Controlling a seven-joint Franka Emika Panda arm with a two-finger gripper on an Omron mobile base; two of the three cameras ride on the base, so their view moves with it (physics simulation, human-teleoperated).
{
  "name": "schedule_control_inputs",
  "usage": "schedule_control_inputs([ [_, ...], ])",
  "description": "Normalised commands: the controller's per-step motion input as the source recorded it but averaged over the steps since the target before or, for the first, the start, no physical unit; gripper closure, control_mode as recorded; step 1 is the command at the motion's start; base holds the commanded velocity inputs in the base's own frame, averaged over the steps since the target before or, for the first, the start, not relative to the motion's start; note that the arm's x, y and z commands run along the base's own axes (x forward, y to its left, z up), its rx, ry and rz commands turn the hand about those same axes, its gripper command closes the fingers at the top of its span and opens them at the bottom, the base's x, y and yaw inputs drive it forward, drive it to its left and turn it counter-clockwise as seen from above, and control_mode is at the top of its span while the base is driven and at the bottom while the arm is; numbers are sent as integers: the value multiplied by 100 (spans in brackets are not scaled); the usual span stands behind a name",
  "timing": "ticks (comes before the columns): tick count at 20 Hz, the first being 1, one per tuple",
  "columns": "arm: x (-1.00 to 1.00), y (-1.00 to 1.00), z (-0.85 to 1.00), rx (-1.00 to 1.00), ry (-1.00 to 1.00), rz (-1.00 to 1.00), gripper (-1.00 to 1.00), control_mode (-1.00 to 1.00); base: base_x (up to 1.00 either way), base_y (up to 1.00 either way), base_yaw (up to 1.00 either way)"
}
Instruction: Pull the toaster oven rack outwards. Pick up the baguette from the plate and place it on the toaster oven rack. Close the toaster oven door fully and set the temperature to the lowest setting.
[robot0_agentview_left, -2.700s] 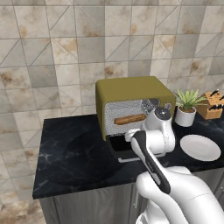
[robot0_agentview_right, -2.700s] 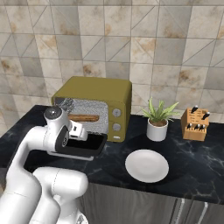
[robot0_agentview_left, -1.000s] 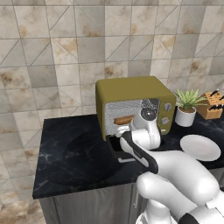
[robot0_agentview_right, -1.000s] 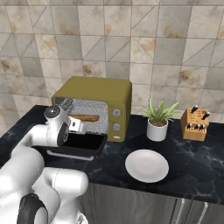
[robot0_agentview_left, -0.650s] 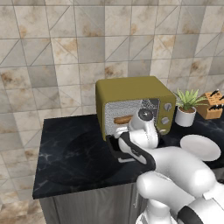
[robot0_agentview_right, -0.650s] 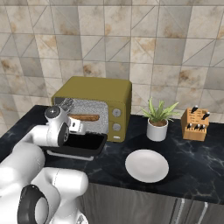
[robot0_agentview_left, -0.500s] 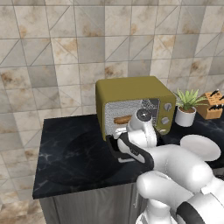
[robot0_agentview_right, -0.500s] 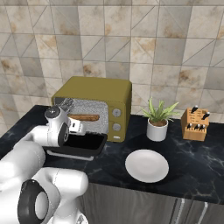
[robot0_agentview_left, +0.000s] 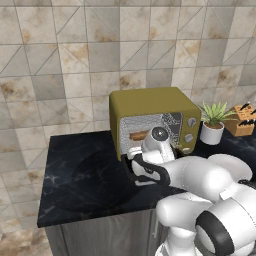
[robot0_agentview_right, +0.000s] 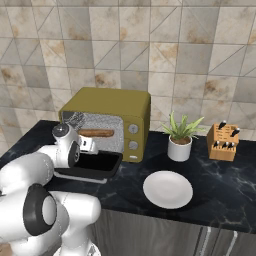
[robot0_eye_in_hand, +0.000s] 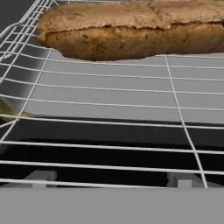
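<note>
The olive-yellow toaster oven (robot0_agentview_left: 152, 107) (robot0_agentview_right: 107, 107) stands at the back of the counter. Its door (robot0_agentview_right: 95, 163) is dropped open and lies flat in front of it. The baguette (robot0_eye_in_hand: 131, 28) (robot0_agentview_right: 96, 133) (robot0_agentview_left: 137, 136) rests on the wire rack (robot0_eye_in_hand: 109, 103) inside the cavity. My gripper (robot0_eye_in_hand: 111, 179) (robot0_agentview_right: 90, 145) hovers over the open door, pointing into the cavity with its fingertips under the rack's front edge. It is open, its fingertips (robot0_eye_in_hand: 40, 176) wide apart with nothing between them. The white plate (robot0_agentview_right: 167, 189) is bare.
A potted plant (robot0_agentview_right: 180, 137) (robot0_agentview_left: 213, 125) and a wooden knife block (robot0_agentview_right: 223, 141) (robot0_agentview_left: 241, 120) stand right of the oven. Grey knobs (robot0_agentview_right: 133, 128) line the oven's right front. My own arm bulks low over the counter's front edge.
My hand has shifted slightly left in front of the oven and the elbow has swung lower and closer to the cameras. The rack with the baguette on it has slid slightly deeper into the oven; the door has stayed still.
</note>
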Motion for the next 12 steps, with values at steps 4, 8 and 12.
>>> schedule_control_inputs([
  [4,19,0,-29,0,-5,-1,-100,-100,0,0,0],
  [8,25,0,-20,0,-6,-2,-100,-100,0,0,0],
  [12,26,-1,-13,0,-6,-2,-100,-100,0,0,0],
])
